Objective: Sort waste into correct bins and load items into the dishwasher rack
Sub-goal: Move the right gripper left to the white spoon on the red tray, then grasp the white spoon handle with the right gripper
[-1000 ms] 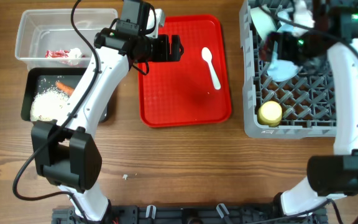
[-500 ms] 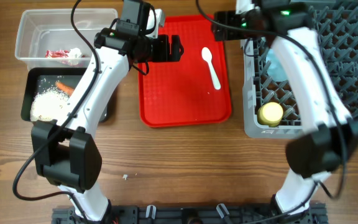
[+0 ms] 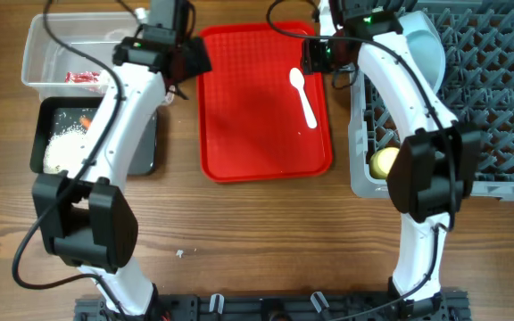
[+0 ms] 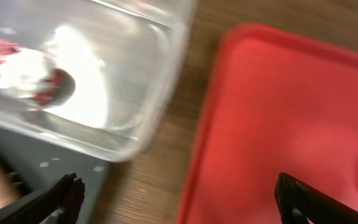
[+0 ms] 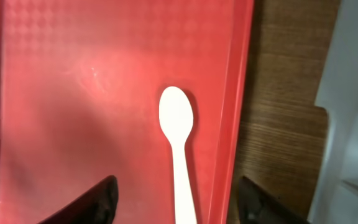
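Swinging off the grey pegged rack (image 3: 498, 185), the right pincer (image 5: 179, 202) now hangs spread astride the smooth white plastic spoon (image 5: 178, 124) by the dimpled red tray's (image 3: 248, 125) right edge. Meanwhile the left pincer (image 4: 179, 190), gaping and empty, has shifted beside the clear tub (image 3: 52, 45).

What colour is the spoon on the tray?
White. The spoon shows best in the right wrist view, lying on the red tray.
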Motion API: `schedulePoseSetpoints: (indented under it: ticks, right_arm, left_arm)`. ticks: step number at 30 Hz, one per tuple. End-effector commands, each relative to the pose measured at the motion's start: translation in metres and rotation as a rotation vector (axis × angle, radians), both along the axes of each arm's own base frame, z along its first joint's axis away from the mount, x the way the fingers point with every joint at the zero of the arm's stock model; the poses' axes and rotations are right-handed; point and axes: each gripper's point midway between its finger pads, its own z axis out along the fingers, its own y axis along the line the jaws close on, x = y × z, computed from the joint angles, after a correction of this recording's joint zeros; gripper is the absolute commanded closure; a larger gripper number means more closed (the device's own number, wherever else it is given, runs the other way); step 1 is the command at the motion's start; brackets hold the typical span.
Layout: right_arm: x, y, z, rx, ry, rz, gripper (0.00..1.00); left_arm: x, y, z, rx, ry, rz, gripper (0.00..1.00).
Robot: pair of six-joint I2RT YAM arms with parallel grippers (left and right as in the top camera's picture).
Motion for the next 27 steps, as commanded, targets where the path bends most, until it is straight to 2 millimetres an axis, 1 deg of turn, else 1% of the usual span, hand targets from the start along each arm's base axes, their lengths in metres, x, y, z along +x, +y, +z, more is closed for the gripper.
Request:
schedulePoseSetpoints:
  ticks: [1, 5, 6, 9, 10, 13, 14, 21, 24, 27]
  right_arm:
    - [-0.004, 0.011, -0.036, -0.058, 0.054, 0.044, 0.41]
    - [-0.006, 0.011, -0.055, -0.096, 0.081, 0.044, 0.42]
    - [-0.007, 0.012, -0.056, -0.097, 0.084, 0.045, 0.42]
    - [-0.006, 0.011, -0.071, -0.126, 0.095, 0.043, 0.46]
    - [-0.006, 0.010, -0.078, -0.140, 0.101, 0.040, 0.48]
    - [-0.007, 0.006, -0.090, -0.163, 0.117, 0.037, 0.53]
    - [-0.007, 0.006, -0.094, -0.168, 0.122, 0.036, 0.53]
    - [-0.001, 0.009, -0.110, -0.164, 0.116, 0.039, 0.63]
    - [-0.004, 0.010, -0.118, -0.165, 0.134, 0.043, 0.69]
    - [-0.008, 0.009, -0.123, -0.167, 0.147, 0.044, 0.80]
  left_arm:
    - [0.004, 0.034, 0.017, 0.031, -0.060, 0.139, 0.00]
    - [0.003, 0.052, 0.017, 0.032, -0.055, 0.176, 0.00]
    - [0.003, 0.055, 0.017, 0.032, -0.055, 0.181, 0.00]
    - [0.003, 0.060, 0.017, 0.033, -0.055, 0.192, 0.00]
    - [0.003, 0.060, 0.017, 0.033, -0.055, 0.192, 0.00]
    - [0.003, 0.060, 0.017, 0.033, -0.055, 0.192, 0.00]
    - [0.003, 0.060, 0.017, 0.033, -0.055, 0.192, 0.00]
    - [0.003, 0.060, 0.017, 0.033, -0.055, 0.192, 0.00]
    - [0.003, 0.060, 0.017, 0.033, -0.055, 0.192, 0.00]
    - [0.003, 0.060, 0.017, 0.033, -0.055, 0.192, 0.00]
